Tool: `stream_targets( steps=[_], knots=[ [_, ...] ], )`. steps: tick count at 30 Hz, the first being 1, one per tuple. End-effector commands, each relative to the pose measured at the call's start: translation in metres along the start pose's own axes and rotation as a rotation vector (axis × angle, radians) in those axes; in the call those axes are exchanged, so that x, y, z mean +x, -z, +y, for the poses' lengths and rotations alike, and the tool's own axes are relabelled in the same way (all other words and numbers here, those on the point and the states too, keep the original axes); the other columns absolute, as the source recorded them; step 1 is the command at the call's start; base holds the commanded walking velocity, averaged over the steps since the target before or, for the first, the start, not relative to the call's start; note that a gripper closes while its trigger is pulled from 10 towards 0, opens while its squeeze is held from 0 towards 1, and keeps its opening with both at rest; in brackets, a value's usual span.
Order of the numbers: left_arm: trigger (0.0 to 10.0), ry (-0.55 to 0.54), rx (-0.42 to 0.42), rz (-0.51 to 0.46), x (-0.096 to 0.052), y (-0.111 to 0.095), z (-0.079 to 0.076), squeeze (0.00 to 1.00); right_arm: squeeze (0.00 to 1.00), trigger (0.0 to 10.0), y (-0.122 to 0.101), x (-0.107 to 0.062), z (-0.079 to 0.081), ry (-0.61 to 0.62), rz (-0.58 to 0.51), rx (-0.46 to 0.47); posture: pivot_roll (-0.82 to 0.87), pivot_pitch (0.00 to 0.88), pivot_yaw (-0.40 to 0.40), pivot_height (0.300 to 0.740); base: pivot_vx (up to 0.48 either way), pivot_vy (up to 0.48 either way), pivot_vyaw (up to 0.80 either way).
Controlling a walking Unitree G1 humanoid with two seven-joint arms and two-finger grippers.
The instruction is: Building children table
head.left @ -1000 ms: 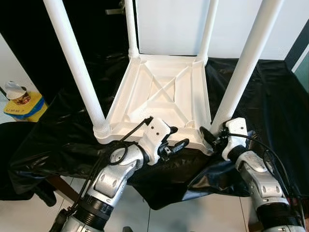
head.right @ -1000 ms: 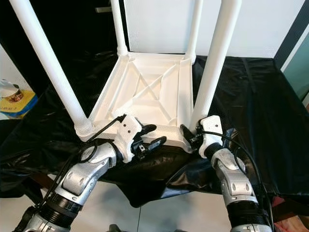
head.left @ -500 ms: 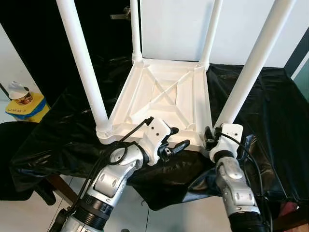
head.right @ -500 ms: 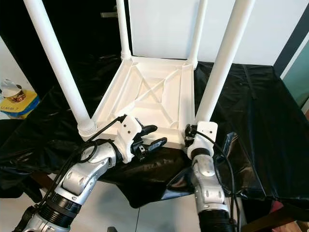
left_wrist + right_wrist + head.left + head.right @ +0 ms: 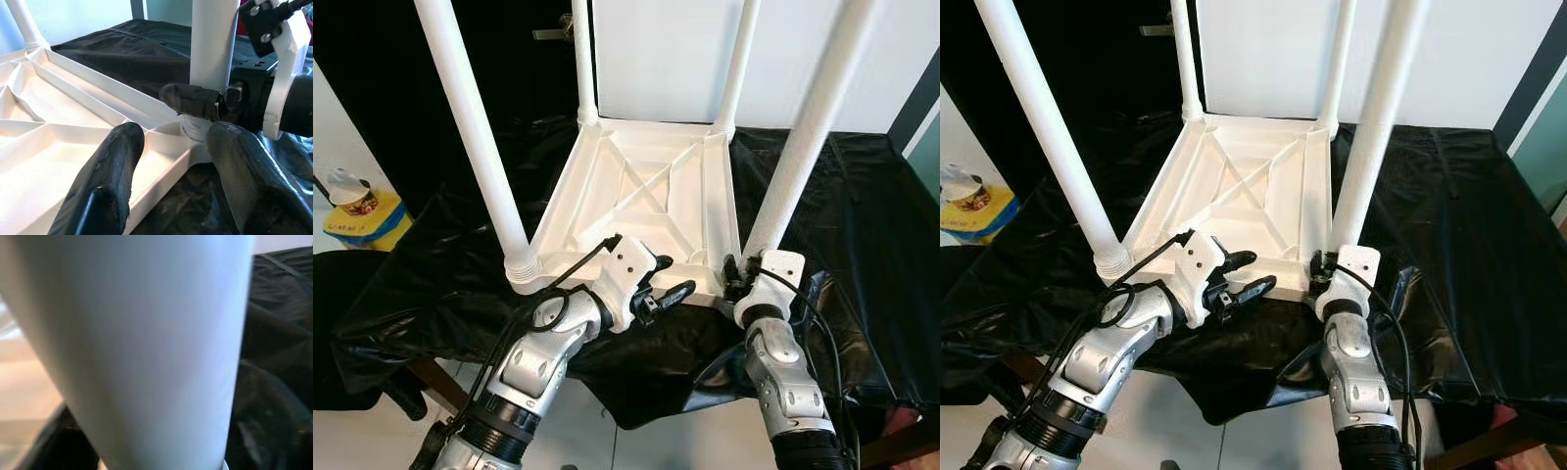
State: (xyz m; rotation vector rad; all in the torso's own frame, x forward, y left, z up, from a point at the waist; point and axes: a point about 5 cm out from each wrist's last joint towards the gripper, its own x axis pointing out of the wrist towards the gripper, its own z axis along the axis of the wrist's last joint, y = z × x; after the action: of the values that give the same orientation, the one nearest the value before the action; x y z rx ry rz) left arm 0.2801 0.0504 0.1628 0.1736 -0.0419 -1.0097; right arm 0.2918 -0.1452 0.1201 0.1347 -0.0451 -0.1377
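A white plastic children's table (image 5: 720,211) lies upside down on a black cloth, its four legs pointing up. My left gripper (image 5: 677,274) is open at the table's near rim, one finger over the ribbed underside and one outside the rim (image 5: 161,178). My right gripper (image 5: 736,274) is at the foot of the near right leg (image 5: 798,147). In the left wrist view one of its black fingers (image 5: 190,100) lies across that leg (image 5: 212,44) just above the socket. The same leg (image 5: 146,342) sits very close in the right wrist view.
The black cloth (image 5: 862,225) covers the low surface under the table and hangs over its near edge. A yellow box with a tin (image 5: 354,208) sits on the floor at far left. The near left leg (image 5: 475,127) rises close to my left arm.
My right gripper has turned at the foot of the near right leg. The left gripper has stayed at the rim. The head view shifted slightly.
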Motion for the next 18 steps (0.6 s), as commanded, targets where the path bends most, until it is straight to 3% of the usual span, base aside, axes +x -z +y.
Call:
stream_targets(
  steps=[1,4,10,11,18],
  knots=[
    [10.0,0.029,0.005,0.010,0.001,0.002,0.001,0.00,1.00,10.0,-0.001,-0.002,0.001,-0.010,-0.008,0.035,-0.14,0.000,0.008,0.740,0.000,0.000,0.00],
    [10.0,0.029,0.006,0.012,0.001,0.003,0.000,0.00,1.00,10.0,-0.011,-0.004,-0.008,-0.095,-0.063,0.010,-0.14,0.000,0.006,0.740,0.000,0.000,0.00],
    [10.0,0.028,0.000,0.011,0.001,0.004,-0.001,0.00,1.00,10.0,-0.015,-0.008,-0.017,-0.193,-0.067,0.000,-0.15,0.000,0.004,0.740,0.000,0.000,0.00],
    [10.0,0.027,0.000,0.012,0.001,0.004,-0.001,0.00,0.00,10.0,-0.015,-0.011,-0.020,-0.282,-0.060,-0.023,-0.14,0.000,0.001,0.740,0.000,0.000,0.00],
    [10.0,0.024,-0.002,0.012,0.000,0.004,-0.001,0.00,0.00,10.0,-0.013,-0.012,-0.023,-0.444,-0.032,-0.072,-0.14,0.000,-0.002,0.740,0.000,0.000,0.00]
  ],
)
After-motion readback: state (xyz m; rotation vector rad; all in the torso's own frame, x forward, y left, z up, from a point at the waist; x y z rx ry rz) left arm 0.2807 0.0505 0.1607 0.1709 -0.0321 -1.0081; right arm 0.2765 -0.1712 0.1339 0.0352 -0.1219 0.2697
